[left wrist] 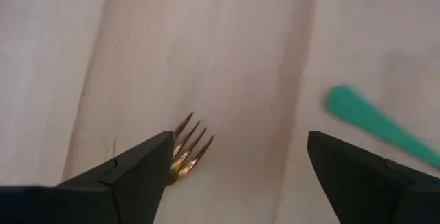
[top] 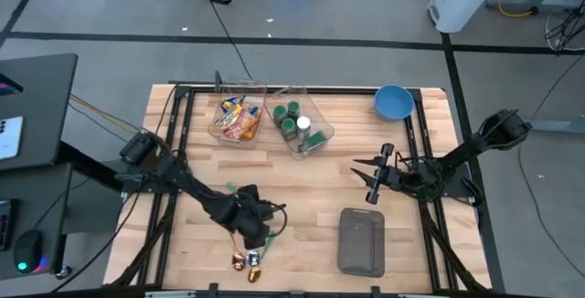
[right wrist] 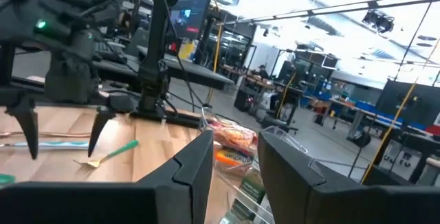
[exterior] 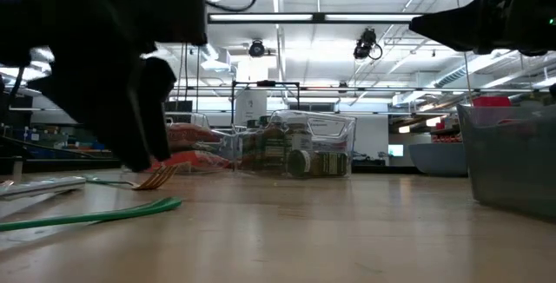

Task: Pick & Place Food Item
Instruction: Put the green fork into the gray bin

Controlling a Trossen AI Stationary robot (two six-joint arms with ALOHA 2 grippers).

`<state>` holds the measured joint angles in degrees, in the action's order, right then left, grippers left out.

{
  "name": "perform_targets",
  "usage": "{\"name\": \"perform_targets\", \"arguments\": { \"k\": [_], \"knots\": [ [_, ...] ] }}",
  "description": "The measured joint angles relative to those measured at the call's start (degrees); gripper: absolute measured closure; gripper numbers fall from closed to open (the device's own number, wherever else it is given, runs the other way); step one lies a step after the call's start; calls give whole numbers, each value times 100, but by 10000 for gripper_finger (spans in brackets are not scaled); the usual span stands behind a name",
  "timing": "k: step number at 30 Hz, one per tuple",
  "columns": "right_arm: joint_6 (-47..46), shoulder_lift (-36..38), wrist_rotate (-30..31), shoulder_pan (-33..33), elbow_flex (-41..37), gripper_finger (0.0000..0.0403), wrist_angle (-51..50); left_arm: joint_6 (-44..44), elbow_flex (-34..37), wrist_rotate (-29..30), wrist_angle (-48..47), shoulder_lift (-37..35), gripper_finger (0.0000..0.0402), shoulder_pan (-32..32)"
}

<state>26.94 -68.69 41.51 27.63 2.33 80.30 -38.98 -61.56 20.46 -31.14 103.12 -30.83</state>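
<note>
Near the table's front edge, the left gripper (left wrist: pixel 237 159) hangs wide open over a gold fork (left wrist: pixel 187 150), tines by one finger; two clear bins (top: pixel 300 124) sit behind; right gripper (top: pixel 369 181) hovers half-open.

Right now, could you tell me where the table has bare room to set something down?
The widest bare wood lies mid-table, between the two clear bins, the left gripper and the right gripper. A smaller bare strip runs between the cutlery and the grey container. It is crowded along the far edge, with the bins and blue bowl, and at the near-left around the left gripper's open fingers.
</note>
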Motion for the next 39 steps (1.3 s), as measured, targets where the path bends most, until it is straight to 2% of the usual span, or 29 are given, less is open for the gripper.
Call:
{"name": "perform_targets", "arguments": {
  "k": [5, 9, 13, 20, 24, 28, 34, 39],
  "knots": [
    [-10, 0, 31, -1, 0, 277, -1, -328, -380, 59, -490, 533, 89, 7],
    [-54, 0, 29, -1, 0, 277, -3, -522, -689, 154, -935, 796, 135, -4],
    [-92, 0, 37, -2, 0, 277, -3, -651, -874, 195, -1336, 886, 211, -31],
    [-118, 0, 40, -3, 2, 277, -5, -846, -1082, 215, -1763, 893, 383, -33],
    [-165, -2, 40, -4, 2, 277, -24, -778, -1160, 238, -1625, 891, 396, -33],
    [-202, -4, 40, -5, 6, 277, -60, -428, -1358, 441, -1260, 891, 397, -74],
    [-227, -4, 39, -4, 7, 277, -182, 124, -1554, 644, -1277, 886, 393, -142],
    [-203, -4, 40, -6, 7, 277, -182, 1132, -1554, 61, -1180, 886, 384, -187]
  ]
}}
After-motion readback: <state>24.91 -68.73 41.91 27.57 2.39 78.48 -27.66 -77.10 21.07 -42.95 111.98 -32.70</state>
